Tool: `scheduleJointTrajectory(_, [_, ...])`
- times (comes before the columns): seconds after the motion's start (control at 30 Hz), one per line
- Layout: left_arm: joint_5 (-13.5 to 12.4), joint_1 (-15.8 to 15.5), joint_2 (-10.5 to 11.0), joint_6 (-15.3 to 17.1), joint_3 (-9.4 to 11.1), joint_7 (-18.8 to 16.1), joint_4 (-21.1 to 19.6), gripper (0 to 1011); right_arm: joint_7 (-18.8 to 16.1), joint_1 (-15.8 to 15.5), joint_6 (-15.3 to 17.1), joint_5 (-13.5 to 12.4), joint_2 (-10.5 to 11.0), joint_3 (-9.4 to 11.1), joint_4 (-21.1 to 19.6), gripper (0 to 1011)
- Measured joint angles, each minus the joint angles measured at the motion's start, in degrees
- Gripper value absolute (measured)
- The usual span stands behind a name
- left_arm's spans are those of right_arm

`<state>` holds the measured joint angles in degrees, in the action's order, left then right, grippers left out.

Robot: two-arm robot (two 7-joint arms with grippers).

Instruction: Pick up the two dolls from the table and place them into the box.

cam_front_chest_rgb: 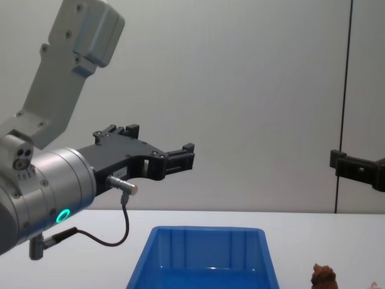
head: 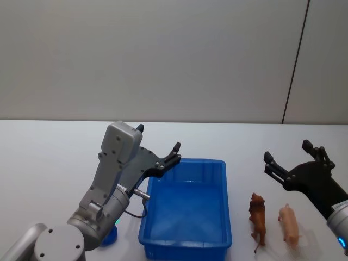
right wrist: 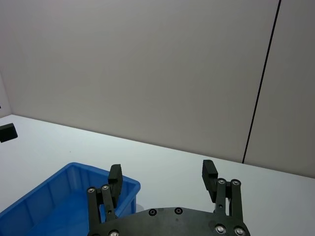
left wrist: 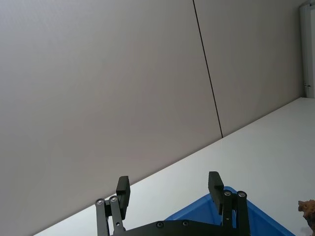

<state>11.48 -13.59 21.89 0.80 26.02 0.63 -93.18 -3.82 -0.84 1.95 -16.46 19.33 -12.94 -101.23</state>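
While outside box, brown doll, pink doll

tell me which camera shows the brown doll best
The head view: the brown doll stands whole on the table beside the box. The chest view catches just its head at the bottom edge, the left wrist view only a sliver.

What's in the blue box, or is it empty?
Empty: the box shows bare blue floor; the brown doll and pink doll are outside on the table.
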Motion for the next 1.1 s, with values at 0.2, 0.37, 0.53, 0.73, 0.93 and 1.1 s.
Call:
scheduleJointTrajectory(0.2, [0.00, 0.00, 0.00, 0.00, 0.00, 0.00, 0.00, 1002, 0.00, 0.00, 0.00, 0.00, 0.00, 0.00, 0.00, 1001])
scheduleJointTrajectory(0.37, [0.00, 0.00, 0.00, 0.00, 0.00, 0.00, 0.00, 1002, 0.00, 0.00, 0.00, 0.00, 0.00, 0.00, 0.00, 1001])
scheduleJointTrajectory(0.53, [0.00, 0.00, 0.00, 0.00, 0.00, 0.00, 0.00, 1002, 0.00, 0.00, 0.00, 0.00, 0.00, 0.01, 0.00, 1001])
scheduleJointTrajectory(0.73, [0.00, 0.00, 0.00, 0.00, 0.00, 0.00, 0.00, 1002, 0.14, 0.02, -0.01, 0.01, -0.04, 0.08, 0.09, 1001])
scheduleJointTrajectory(0.93, [0.00, 0.00, 0.00, 0.00, 0.00, 0.00, 0.00, 1002, 1.41, -0.07, 0.39, 0.29, -0.17, 0.21, 0.29, 1001])
scheduleJointTrajectory(1.1, [0.00, 0.00, 0.00, 0.00, 0.00, 0.00, 0.00, 1002, 3.08, -0.44, 2.03, 0.75, -0.31, 0.28, 0.33, 1001])
